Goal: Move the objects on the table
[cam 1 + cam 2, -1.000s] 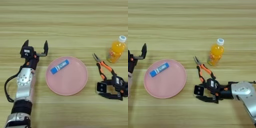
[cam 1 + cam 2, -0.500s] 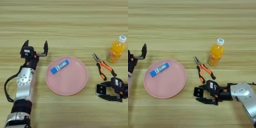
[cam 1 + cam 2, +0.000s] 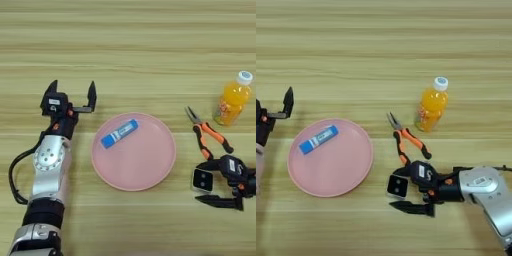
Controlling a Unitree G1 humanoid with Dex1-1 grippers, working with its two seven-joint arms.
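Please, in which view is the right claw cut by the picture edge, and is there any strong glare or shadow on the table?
Left eye view: the right claw lies near the right edge, its arm cut off. Right eye view: the arm shows fully, while the left claw is cut at the left edge. Both views: even light on the table, no strong glare, only soft shadows.

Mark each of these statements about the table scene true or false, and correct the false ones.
1. The blue-and-white tube lies on the pink plate. True.
2. The orange-drink bottle lies on its side. False: it stands upright.
3. The right pincer is around the black-and-white cube, fingers spread. True.
4. The left pincer holds the pliers. False: it is open and holds nothing, left of the plate.
5. The pliers lie on the plate. False: they lie on the table, right of it.
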